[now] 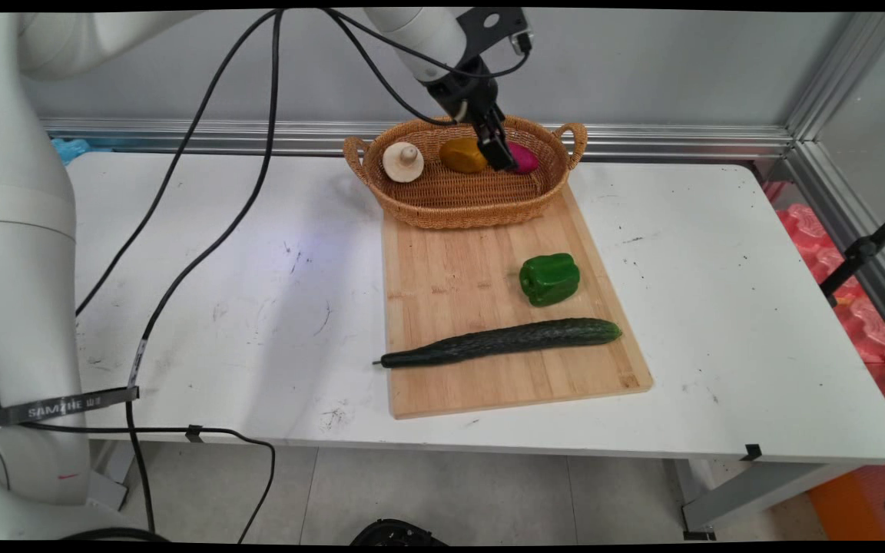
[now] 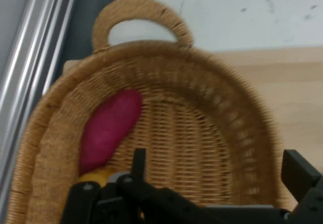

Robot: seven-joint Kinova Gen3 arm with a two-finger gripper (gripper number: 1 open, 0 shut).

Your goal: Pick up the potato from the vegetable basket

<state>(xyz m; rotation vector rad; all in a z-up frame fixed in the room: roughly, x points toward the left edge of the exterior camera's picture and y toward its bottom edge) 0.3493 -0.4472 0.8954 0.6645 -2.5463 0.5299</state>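
Oval woven wicker basket [image 1: 464,206] w/ two handles holds a cream mushroom-shaped piece [image 1: 402,161], a yellow-brown potato-like lump [image 1: 462,155] & a magenta oblong veg [image 2: 108,128]. Black two-finger gripper [image 1: 498,153] moves above the basket – fingers apart, gripping nothing, betw. yellow lump & magenta veg. Bamboo cutting board [image 1: 450,284] on white table [image 1: 258,307] – green bell pepper [image 1: 549,279], long dark cucumber [image 1: 500,342]. Grey wall behind.
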